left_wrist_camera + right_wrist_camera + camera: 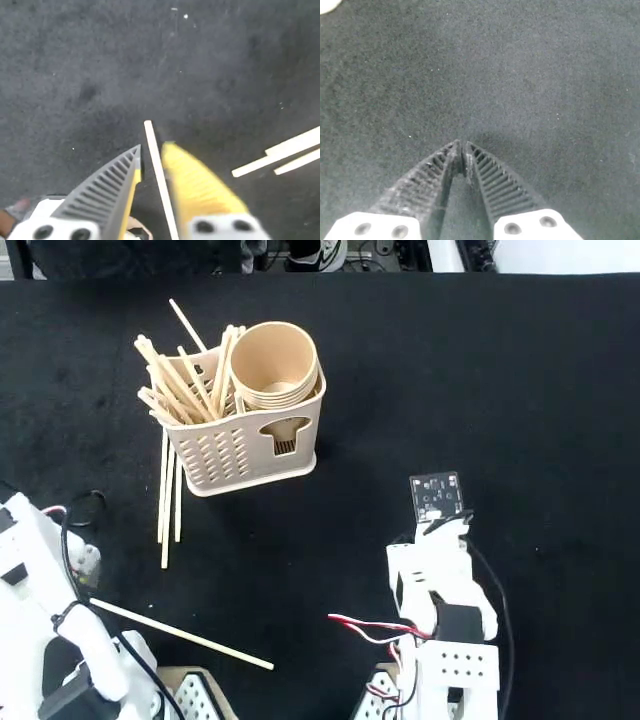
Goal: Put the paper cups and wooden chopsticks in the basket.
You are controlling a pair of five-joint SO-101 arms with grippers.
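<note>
The beige slotted basket [240, 452] stands at the back left, holding stacked paper cups [273, 365] and a bundle of wooden chopsticks [185, 380]. Loose chopsticks [168, 510] lie on the black cloth just beside it; their ends [280, 152] show in the left wrist view. One single chopstick [180, 635] lies slanted near the front left. Its end [156, 160] runs between the fingers of my left gripper [152, 147], which is narrowly open around it. My right gripper [462, 146] is shut and empty over bare cloth at the front right.
The left arm [45, 590] sits at the front left corner with loose cables. The right arm [440, 580] and its red wires occupy the front centre-right. The black cloth [500, 390] spreads bare to the right of the basket.
</note>
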